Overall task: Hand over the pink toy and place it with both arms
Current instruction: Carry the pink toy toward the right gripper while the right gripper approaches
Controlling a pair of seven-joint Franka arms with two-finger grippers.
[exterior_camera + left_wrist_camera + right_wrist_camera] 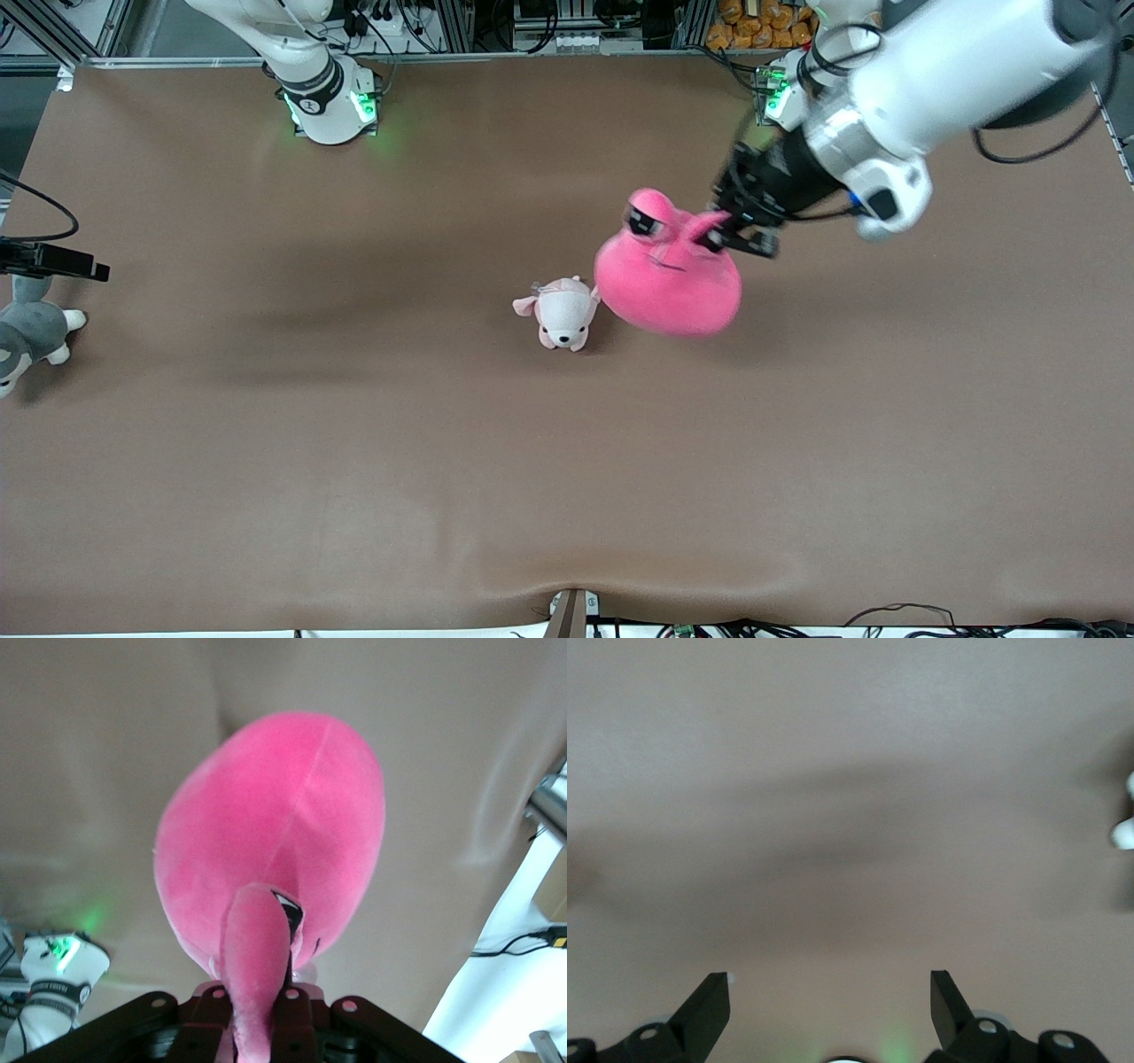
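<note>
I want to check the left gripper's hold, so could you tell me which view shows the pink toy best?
The front view: the whole pink toy hangs by one eye stalk from the left gripper. The left wrist view shows only one side of its body, the pinched stalk and part of an eye. The right wrist view shows none of it.

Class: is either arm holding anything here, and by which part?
The left end effector holds the pink toy by one eye stalk; the right end effector is open and empty.
</note>
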